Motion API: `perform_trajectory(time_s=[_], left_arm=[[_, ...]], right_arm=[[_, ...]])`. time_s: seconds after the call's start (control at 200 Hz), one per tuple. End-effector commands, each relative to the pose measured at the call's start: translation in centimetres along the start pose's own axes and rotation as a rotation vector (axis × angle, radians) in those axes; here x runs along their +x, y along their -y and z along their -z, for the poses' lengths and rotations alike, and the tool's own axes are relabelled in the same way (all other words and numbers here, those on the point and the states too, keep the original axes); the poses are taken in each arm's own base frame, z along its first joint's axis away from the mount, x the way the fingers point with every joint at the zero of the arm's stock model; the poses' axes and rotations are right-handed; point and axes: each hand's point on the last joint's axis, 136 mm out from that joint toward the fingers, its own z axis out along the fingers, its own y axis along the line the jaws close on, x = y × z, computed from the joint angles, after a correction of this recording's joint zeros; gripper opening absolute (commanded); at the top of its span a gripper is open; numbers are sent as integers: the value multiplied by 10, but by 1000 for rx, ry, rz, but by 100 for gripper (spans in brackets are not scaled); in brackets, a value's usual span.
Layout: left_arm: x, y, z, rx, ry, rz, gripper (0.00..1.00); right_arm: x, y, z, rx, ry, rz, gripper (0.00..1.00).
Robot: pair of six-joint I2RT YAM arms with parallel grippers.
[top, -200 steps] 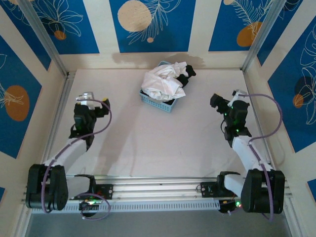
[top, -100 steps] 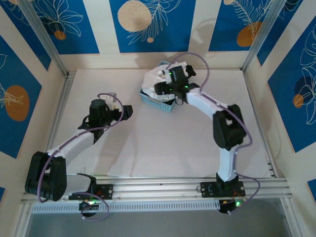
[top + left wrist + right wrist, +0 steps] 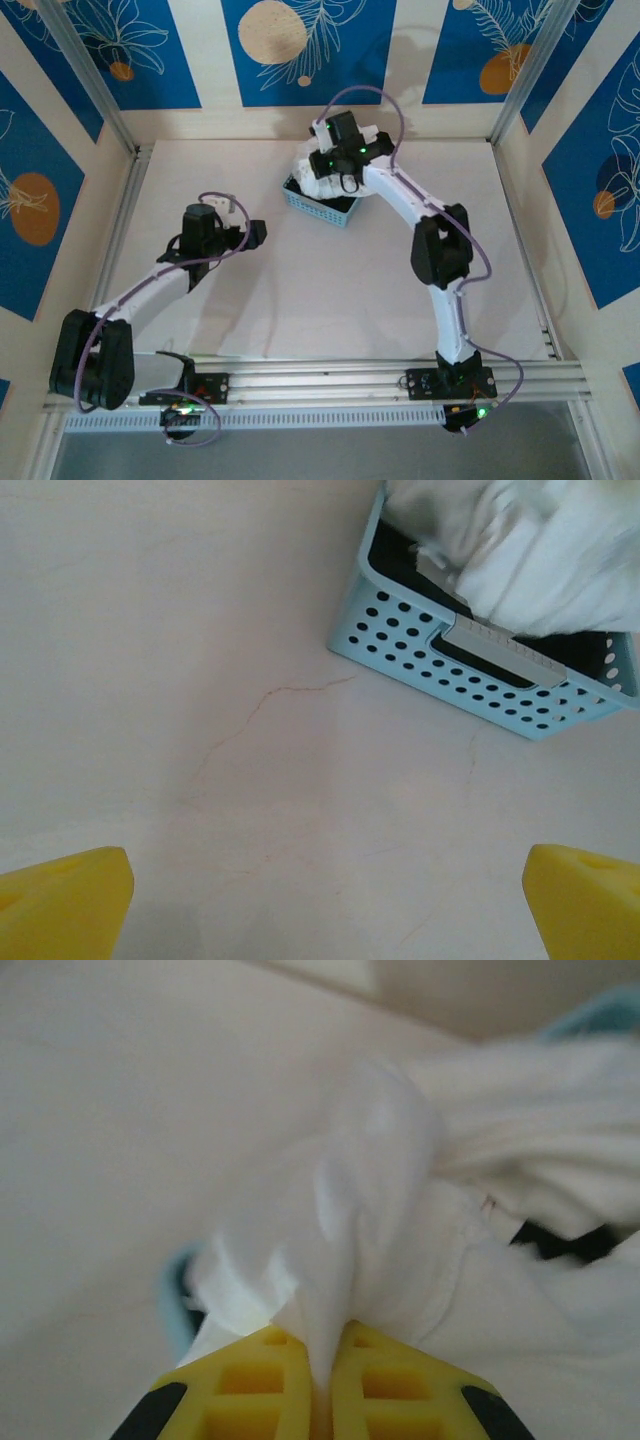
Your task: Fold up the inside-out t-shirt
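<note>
Right wrist view: the right fingers (image 3: pixel 265 1375) pinch a fold of the white t-shirt (image 3: pixel 380 1190), bunched in the blue basket (image 3: pixel 470 675), its outline unreadable. Above the worktop (image 3: pixel 200 680), the left fingers (image 3: pixel 70 895) stand wide, only their tips in view.

Bright, even light fills the room, with faint shadows. Up close the white shirt (image 3: pixel 350 1220) looks blurred and washed out.

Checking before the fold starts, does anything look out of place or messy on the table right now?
Nothing spilled or damaged. The white t-shirt lies wadded in the blue basket, bulging over its rim, and the basket sits askew on the table. The right gripper pinches a fold, jaws shut.
</note>
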Motion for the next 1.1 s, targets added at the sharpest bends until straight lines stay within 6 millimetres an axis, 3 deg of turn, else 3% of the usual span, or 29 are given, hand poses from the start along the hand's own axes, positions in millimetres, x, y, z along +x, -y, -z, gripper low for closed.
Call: perform_trajectory(time_s=[0.0,0.11,0.19,0.29,0.39,0.485,0.665,0.735,0.84,0.895,0.965,1.01,1.095], left_arm=[[-13,-4,14,-49,58,-17,100],[-21,-13,28,-106,110,9,100],[-29,-21,38,-145,151,40,100],[-38,-38,55,-231,198,107,100],[-47,-57,82,-315,263,175,100],[-58,-69,115,-395,347,213,100],[-73,-78,188,-519,523,232,100],[-77,-72,203,-490,570,234,100],[-79,-63,209,-445,572,231,100],[-78,-59,206,-425,555,224,100],[-73,-55,198,-391,525,217,100],[-68,-52,189,-356,497,218,100],[-56,-46,169,-295,443,228,100]], right_arm=[[-101,-54,143,-163,319,46,3],[-121,-92,216,-286,438,73,4],[-124,-127,255,-377,491,115,4],[-120,-166,284,-472,511,165,4],[-109,-200,292,-592,487,187,4],[-98,-214,271,-630,420,176,4],[-62,-212,176,-650,207,62,4],[-50,-216,143,-672,133,31,4],[-36,-222,102,-692,48,-4,6],[-23,-219,80,-669,-13,-19,22],[-2,-203,59,-589,-79,-20,55],[10,-183,50,-513,-92,-14,75],[28,-135,41,-360,-77,-26,93]])
